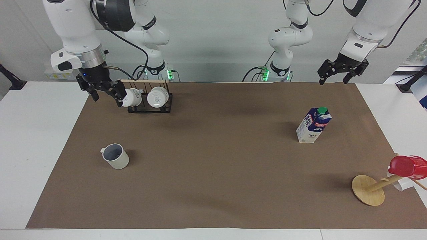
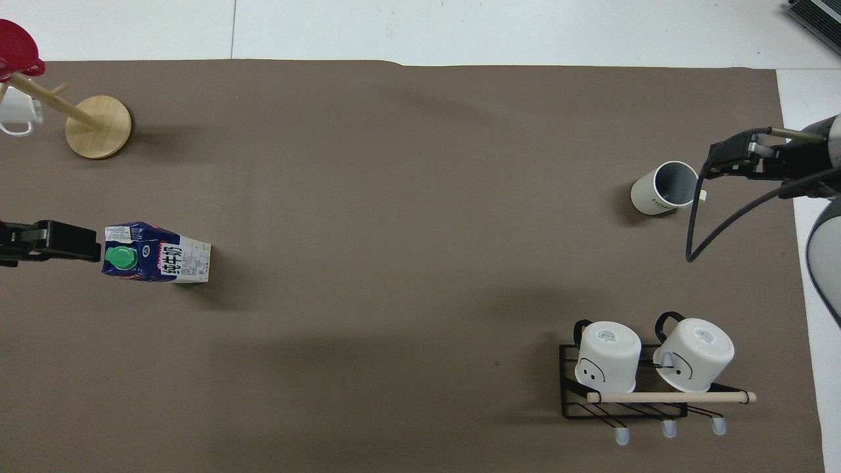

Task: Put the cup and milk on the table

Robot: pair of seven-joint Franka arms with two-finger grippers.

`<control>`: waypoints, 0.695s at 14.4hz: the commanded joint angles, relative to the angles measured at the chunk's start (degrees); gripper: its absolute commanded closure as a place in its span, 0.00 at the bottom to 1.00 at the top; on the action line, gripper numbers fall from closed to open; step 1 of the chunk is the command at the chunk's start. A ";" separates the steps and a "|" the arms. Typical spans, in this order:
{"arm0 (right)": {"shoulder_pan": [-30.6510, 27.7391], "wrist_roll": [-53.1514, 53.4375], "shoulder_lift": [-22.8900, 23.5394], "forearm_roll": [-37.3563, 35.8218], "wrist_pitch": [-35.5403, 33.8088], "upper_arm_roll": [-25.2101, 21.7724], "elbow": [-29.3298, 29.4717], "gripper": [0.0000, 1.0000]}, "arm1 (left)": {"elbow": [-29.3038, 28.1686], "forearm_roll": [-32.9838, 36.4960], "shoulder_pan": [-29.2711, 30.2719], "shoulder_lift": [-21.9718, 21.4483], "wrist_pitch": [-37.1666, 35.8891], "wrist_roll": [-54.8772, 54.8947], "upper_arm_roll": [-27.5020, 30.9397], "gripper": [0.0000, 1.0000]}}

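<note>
The right gripper (image 1: 104,94) hangs in the upper left of the facing view, its two fingers spread apart and holding nothing, raised high above the paper, well away from the black mug rack (image 1: 150,104). In the overhead view it enters from the right edge and lies close to the cup's rim there, but the facing view shows it well above and apart from the cup. The left gripper (image 1: 337,75), in the upper right of the facing view, also stands with its fingers splayed and empty, high over the paper's side by the milk.

The cup (image 1: 115,156) stands upright on the table (image 1: 213,173) in the lower left of the facing view, mouth up, handle toward the frame's left. The milk (image 1: 314,125) stands upright at right of centre, green cap on top. Both look already set down, but I judge the task yet to begin, with the arms clear.

The risks from here are few. The right gripper hangs well away from the two white mugs (image 1: 146,97) in the rack, but a low sideways swing could clip one or shove the rack. The carton is tall and narrow, so a low pass by the left arm could tip it. The wooden stand (image 1: 368,190) with the red cup (image 1: 407,166), at lower right, leans in both views but lies well apart from either arm.
</note>
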 commanded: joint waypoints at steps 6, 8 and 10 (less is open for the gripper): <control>-0.72 -1.20 -0.14 1.36 0.21 0.14 -0.27 0.00 | 0.74 -0.38 0.81 -0.09 -0.98 -0.56 -0.52 0.00; -0.72 -1.20 -0.14 1.36 0.30 0.05 -0.27 0.00 | 0.74 -0.38 0.81 -0.09 -0.98 -0.56 -0.43 0.00; -0.81 -1.20 -0.14 1.36 1.43 0.05 -0.27 0.00 | 0.74 -0.38 0.81 -0.09 -0.98 -0.56 -0.43 0.00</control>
